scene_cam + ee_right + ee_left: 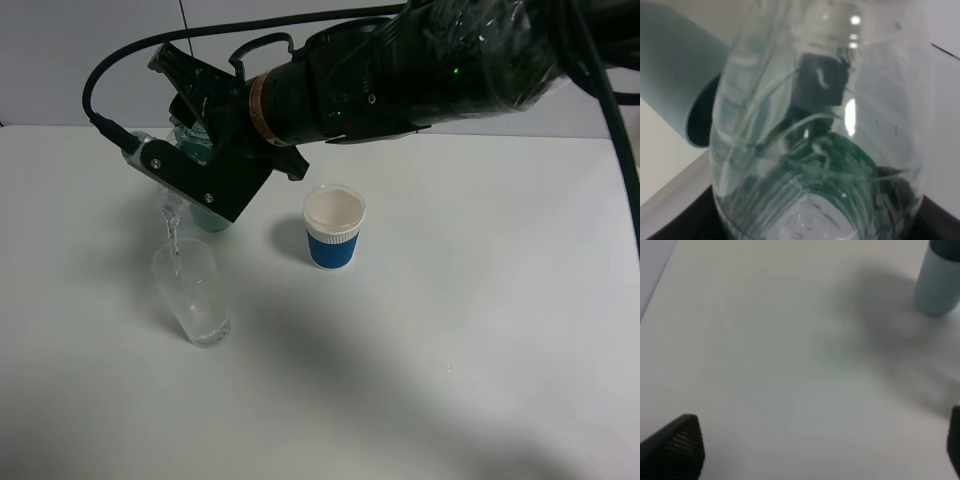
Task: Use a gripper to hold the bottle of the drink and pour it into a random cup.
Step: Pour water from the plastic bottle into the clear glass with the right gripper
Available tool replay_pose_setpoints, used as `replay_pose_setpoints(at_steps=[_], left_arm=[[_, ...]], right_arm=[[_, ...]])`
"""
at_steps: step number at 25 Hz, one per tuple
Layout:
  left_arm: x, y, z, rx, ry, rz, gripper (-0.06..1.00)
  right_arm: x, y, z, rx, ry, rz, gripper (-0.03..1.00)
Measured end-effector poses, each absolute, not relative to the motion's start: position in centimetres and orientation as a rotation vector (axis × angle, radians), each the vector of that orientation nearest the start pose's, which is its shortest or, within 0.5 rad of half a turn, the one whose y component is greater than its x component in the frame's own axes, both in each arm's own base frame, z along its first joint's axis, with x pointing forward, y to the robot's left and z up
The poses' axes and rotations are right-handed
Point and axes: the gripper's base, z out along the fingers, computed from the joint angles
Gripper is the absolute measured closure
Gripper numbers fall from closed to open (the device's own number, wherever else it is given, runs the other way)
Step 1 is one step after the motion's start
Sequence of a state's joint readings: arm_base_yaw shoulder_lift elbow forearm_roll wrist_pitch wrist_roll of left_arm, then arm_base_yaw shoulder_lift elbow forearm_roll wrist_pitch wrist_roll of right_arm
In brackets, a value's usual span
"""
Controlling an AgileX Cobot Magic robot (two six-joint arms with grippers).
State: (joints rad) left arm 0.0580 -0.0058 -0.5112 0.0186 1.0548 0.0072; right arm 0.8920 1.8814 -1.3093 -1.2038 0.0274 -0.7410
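My right gripper (180, 120) reaches across to the left and is shut on the bottle of the drink (171, 207), a clear bottle with a green label. The bottle is tilted neck-down, and a thin stream falls from it into the tall clear cup (195, 295) just below. The cup stands upright with a little liquid at its bottom. In the right wrist view the bottle (820, 130) fills the picture, and a black finger pad (822, 82) shows through it. My left gripper (815, 450) is open and empty above bare table.
A teal opaque cup (212, 220) stands right behind the clear cup, partly hidden by the gripper; it also shows in the left wrist view (939, 280) and the right wrist view (680, 85). A white paper cup with a blue band (334, 227) stands to the right.
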Motion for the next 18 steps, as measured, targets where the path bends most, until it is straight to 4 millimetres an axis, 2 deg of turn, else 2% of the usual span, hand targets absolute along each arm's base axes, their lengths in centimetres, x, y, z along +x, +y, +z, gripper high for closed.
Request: replay_pose_setpoints(at_steps=[18], left_arm=[[-0.70,0.11,28.08,-0.052,2.021,0.063,-0.04]], right_arm=[[27.51,33.72,23.94,-2.118,0.303,-0.685,0.42]])
